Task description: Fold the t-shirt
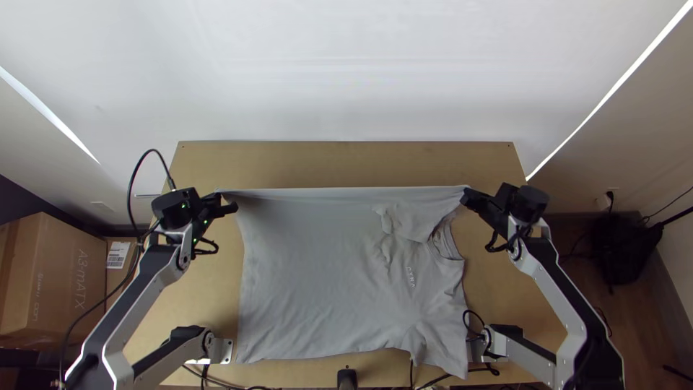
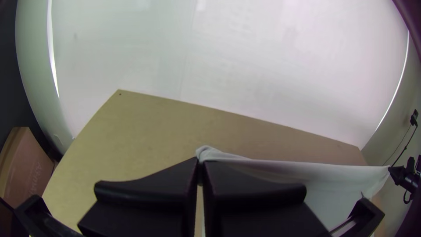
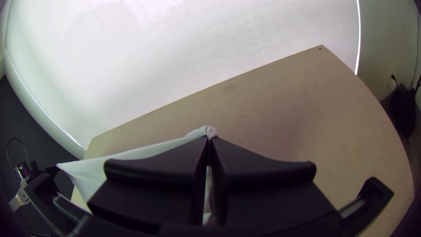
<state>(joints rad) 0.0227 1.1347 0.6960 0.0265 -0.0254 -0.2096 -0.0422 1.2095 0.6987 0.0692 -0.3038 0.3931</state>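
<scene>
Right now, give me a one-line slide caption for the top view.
Left claw and right claw hold a grey t-shirt by its far edge, stretched between them.

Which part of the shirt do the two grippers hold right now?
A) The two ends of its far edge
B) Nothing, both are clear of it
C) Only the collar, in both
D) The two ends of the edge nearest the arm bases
A: the left gripper and right gripper pinch the shirt at opposite ends of its far edge.

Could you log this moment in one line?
t-shirt: spread, wrinkled near collar | left gripper: shut on far edge | right gripper: shut on its other end | edge: taut between
</scene>
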